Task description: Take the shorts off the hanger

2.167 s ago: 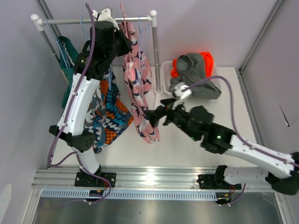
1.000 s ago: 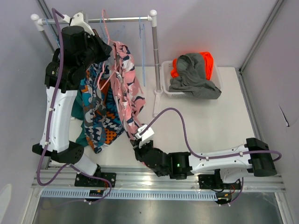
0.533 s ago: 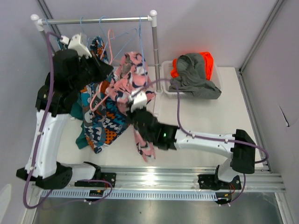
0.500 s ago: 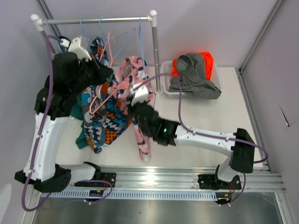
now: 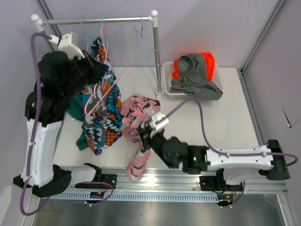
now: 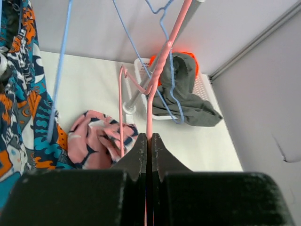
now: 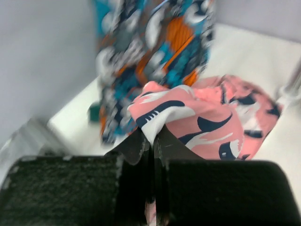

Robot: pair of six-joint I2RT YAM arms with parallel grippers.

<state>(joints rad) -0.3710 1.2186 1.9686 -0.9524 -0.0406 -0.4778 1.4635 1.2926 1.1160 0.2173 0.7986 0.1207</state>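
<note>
The pink printed shorts (image 5: 137,111) are off the hanger; they hang bunched in the air and trail toward the near edge. My right gripper (image 5: 143,137) is shut on a fold of them (image 7: 207,123), jaws pinching the cloth (image 7: 153,137). My left gripper (image 5: 98,70) is raised near the rail, shut on the bare pink hanger (image 6: 160,66), whose wire runs between the jaws (image 6: 148,137). Blue-orange-white print shorts (image 5: 104,113) and teal shorts (image 5: 75,107) hang at the left. Orange and grey shorts (image 5: 194,70) fill the basket.
The rail (image 5: 94,20) with its white post (image 5: 156,52) stands at the back, with empty blue hangers (image 6: 56,84) on it. The white basket (image 5: 165,75) sits just right of the post. Grey walls close in on both sides.
The pink shorts slid off the pink hanger. My right gripper pulled them down toward the near edge, and my left gripper drew the hanger left and toward the near edge.
</note>
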